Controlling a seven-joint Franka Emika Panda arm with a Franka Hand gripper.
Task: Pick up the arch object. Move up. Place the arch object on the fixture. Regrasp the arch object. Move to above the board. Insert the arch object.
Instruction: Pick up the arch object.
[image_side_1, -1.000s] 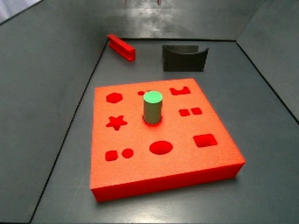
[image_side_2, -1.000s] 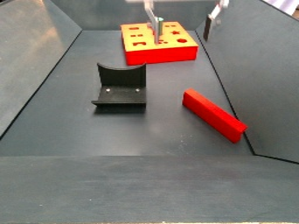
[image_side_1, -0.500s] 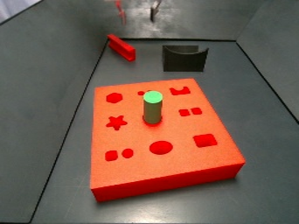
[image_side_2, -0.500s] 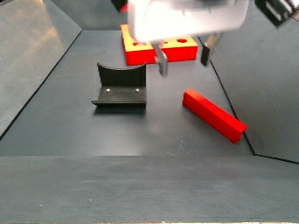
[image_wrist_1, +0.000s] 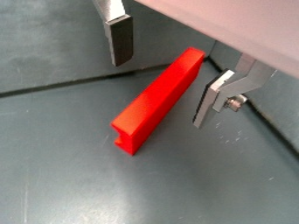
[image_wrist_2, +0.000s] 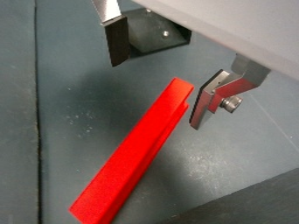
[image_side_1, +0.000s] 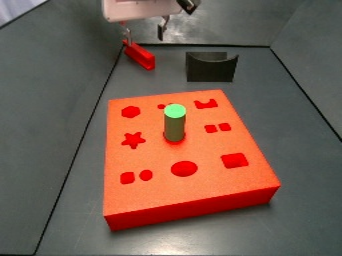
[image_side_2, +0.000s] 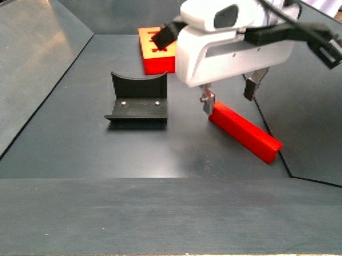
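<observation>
In a wrist view the hand (image_wrist_1: 163, 74) is hanging wide open over the arch object (image_wrist_1: 160, 101), its two silver fingers (image_wrist_1: 119, 38) standing either side of the red block with clear floor showing between each plate and the piece. Nothing is being held and nothing is being touched here.

In a wrist view from the opposite angle, the hand (image_wrist_2: 158, 77) is straddling the far end of the arch object (image_wrist_2: 135, 154), one finger (image_wrist_2: 117, 37) on one flank and its partner on the opposite flank, both apart from the block. The long red piece is lying flat on the dark floor, and the fixture (image_wrist_2: 156, 32) is showing just beyond the fingers.

In a side view the hand (image_side_1: 146, 32) is sitting low at the far left of the floor, right above the arch object (image_side_1: 139, 55), which is lying near the left wall. The fixture (image_side_1: 211, 66) is standing to the right of it by the back wall, and the board (image_side_1: 187, 160) is filling the near half of the floor with a green peg (image_side_1: 174, 123) upright in it.

In a side view from the opposite end, the hand (image_side_2: 226, 96) is hovering over the far end of the arch object (image_side_2: 245, 131), fingers spread and empty. The fixture (image_side_2: 139, 98) is sitting well apart to the left, and the board (image_side_2: 155, 51) is lying at the far end behind the arm.
</observation>
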